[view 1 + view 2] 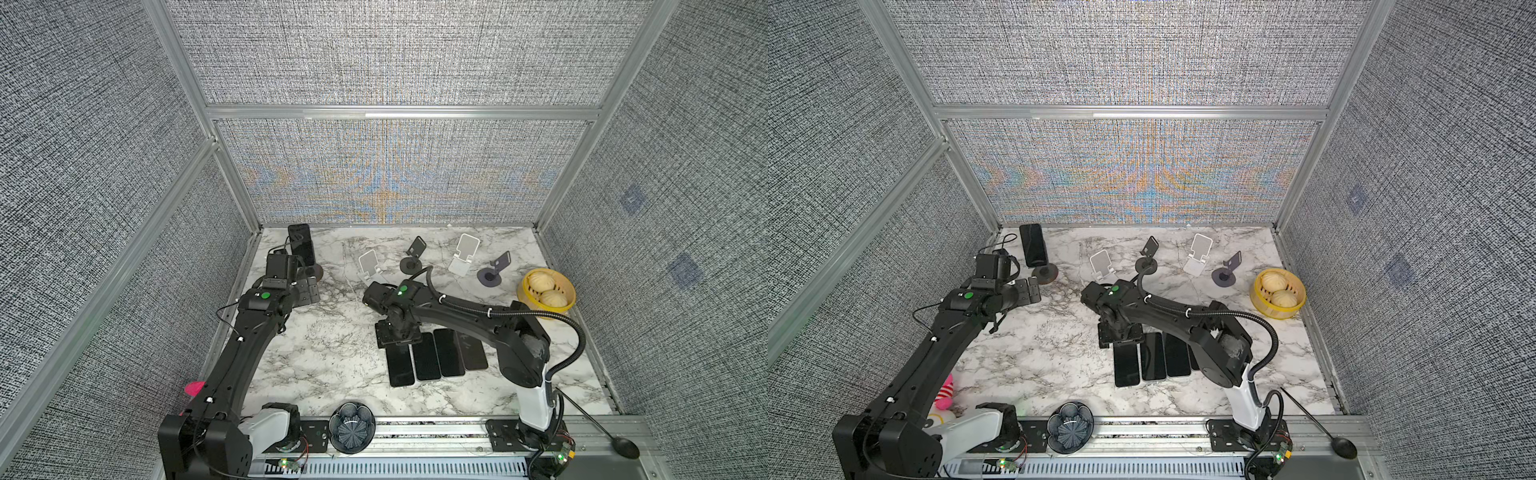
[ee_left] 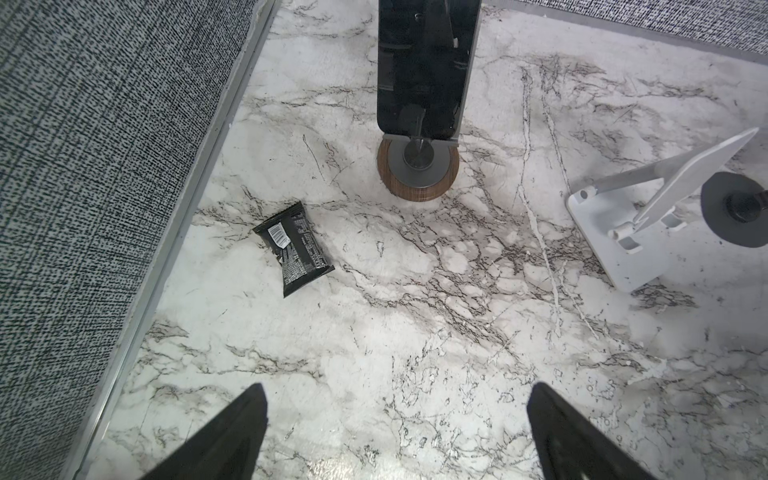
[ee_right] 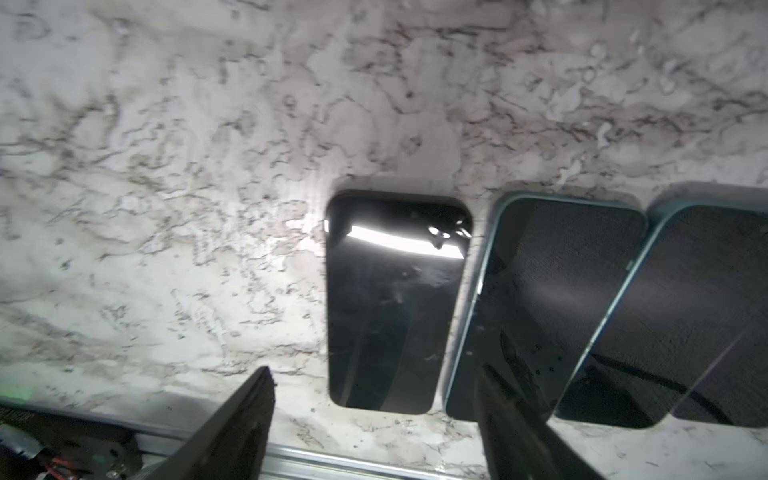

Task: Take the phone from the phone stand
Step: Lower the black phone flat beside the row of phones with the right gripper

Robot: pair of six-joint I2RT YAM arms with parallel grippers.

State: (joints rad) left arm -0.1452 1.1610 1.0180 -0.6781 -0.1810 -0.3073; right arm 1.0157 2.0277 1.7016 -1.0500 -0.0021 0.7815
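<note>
Phone (image 1: pixel 300 245) in question is way off in the back left corner of the bench (image 1: pixel 332 353), so working toward it: up front on the rail a dark bowl (image 1: pixel 331 428) looks empty. Then four other phones (image 1: pixel 436 353) lie flat side by side, with the right fingers (image 3: pixel 232 428) hanging spread apart over their far ends, gripping nothing. Further back the left fingers (image 2: pixel 241 428) are wide open and empty too. Honestly that's the arm for this, it's just in front of the phone stand (image 2: pixel 417 166) while the right one is well apart. From the left wrist view the phone sits dead ahead, roughly centred between the fingers, propped on its short edge with its long axis running up and leaning back. So I'd guess straight in, then lift. Off right, a yellow basket (image 1: pixel 540 309) holds two buns (image 1: pixel 538 280), and the four other stands (image 1: pixel 370 266) are bare.
</note>
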